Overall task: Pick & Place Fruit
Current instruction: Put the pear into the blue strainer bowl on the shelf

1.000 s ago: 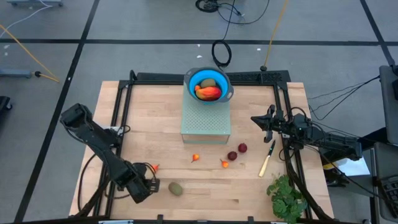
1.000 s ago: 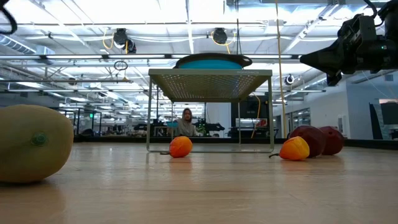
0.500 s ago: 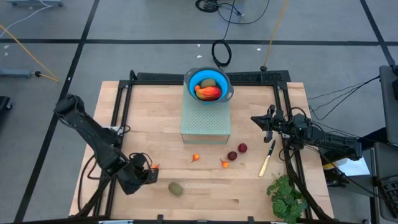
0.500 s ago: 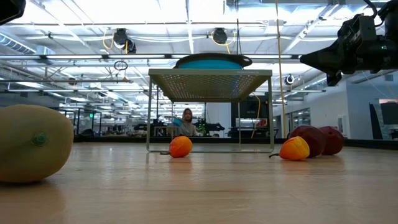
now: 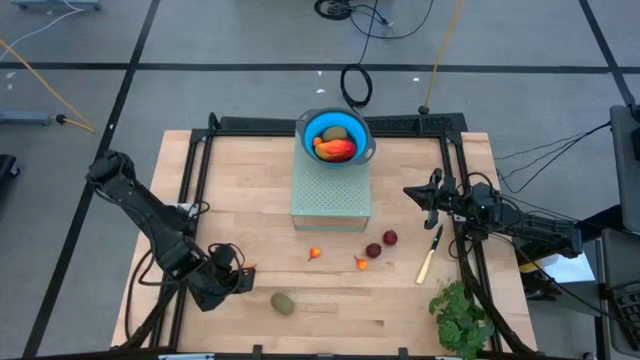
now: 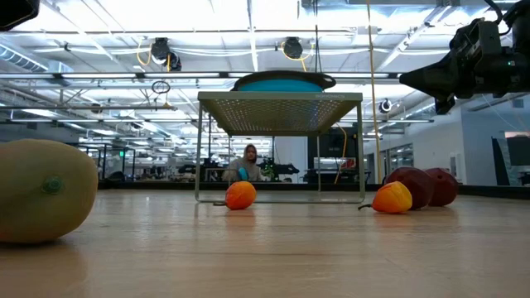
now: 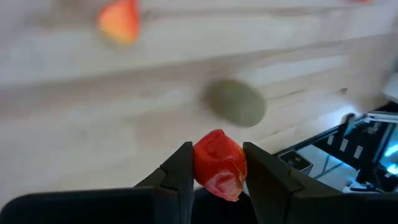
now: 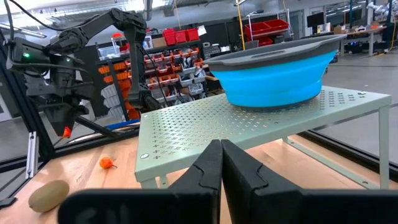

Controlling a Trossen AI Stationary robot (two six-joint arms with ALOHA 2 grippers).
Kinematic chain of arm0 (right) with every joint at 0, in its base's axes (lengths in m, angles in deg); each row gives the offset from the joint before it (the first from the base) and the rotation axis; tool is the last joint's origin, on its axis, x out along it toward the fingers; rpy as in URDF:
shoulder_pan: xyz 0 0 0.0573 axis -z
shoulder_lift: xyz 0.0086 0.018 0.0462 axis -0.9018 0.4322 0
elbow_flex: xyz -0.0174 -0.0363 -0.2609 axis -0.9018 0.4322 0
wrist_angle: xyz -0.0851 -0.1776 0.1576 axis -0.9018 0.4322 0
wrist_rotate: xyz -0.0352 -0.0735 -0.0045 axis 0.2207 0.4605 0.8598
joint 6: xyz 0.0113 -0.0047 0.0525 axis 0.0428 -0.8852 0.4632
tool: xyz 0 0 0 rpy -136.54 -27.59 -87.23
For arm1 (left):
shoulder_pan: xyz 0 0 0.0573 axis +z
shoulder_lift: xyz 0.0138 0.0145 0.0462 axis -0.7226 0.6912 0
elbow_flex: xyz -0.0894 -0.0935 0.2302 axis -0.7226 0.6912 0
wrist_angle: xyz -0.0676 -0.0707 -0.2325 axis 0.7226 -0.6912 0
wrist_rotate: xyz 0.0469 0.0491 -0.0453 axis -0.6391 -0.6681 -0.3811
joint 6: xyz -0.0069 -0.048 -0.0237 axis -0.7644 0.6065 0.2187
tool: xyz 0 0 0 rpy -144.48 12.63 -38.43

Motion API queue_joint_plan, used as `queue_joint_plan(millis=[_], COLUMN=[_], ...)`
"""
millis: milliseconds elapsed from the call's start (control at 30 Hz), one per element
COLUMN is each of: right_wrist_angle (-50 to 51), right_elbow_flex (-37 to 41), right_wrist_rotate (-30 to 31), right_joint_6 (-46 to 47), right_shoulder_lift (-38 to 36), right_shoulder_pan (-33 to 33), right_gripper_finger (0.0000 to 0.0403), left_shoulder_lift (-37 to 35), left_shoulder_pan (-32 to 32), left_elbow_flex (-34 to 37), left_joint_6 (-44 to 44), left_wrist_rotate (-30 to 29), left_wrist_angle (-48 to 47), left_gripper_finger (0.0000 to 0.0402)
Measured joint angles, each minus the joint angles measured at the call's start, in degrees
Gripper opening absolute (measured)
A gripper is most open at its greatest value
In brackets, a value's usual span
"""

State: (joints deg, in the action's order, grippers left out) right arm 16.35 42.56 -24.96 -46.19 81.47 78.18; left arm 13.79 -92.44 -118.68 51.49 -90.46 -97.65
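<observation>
Wooden tabletop [image 5: 250, 215], workshop behind; left gripper [image 7: 216, 163] pinches small red toy fruit [image 7: 219, 164] near brownish-green oval [image 5: 283, 302]; right gripper [image 8: 221, 157] pressed together.

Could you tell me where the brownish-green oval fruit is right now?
In the high view the brownish-green oval fruit lies on the table's near left part, just right of the left gripper.
</observation>
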Motion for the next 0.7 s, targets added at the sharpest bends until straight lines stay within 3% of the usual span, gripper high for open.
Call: queue_joint_plan(millis=[300,700], right_wrist_angle=[0.0,0.0], right_elbow_flex=[0.0,0.0], right_wrist_rotate=[0.0,0.0], right_joint_6=[0.0,0.0], right_shoulder_lift=[0.0,0.0], right_shoulder_pan=[0.0,0.0], right_gripper_finger=[0.0000,0.0000], left_shoulder_lift=[0.0,0.0], left_shoulder_pan=[1.2,7.6], left_elbow_flex=[0.0,0.0], left_joint_6=[-23.9,-56.9], left_wrist_rotate=[-17.5,-22.0], left_wrist_angle=[4.5,13.2], left_gripper_finger=[0.0117,0.0117])
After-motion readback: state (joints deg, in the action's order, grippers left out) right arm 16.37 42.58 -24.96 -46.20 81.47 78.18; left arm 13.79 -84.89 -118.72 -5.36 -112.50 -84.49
